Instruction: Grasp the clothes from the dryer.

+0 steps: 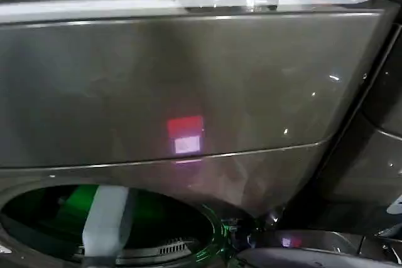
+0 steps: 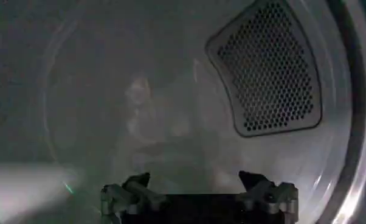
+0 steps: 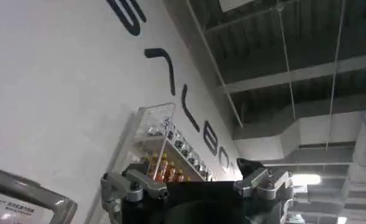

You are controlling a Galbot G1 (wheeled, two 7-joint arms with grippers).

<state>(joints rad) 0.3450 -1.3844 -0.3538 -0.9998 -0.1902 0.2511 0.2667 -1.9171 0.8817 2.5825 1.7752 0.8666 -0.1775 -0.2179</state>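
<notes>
While the dryer (image 1: pixel 188 86) fills the head view with its glossy bronze-grey front, a red and white reflection sits on the panel and the round opening (image 1: pixel 107 224) glows green below. Inside the drum (image 2: pixel 171 109), the left end effector (image 2: pixel 198 182) hangs with fingers spread and empty, facing the perforated vent (image 2: pixel 271 67); no clothes show, only pale reflections on the back wall. Open too, the right end effector (image 3: pixel 195 182) points up at a white lettered wall (image 3: pixel 61 91), a shelf of bottles (image 3: pixel 165 152) and ceiling beams (image 3: pixel 292 79)
</notes>
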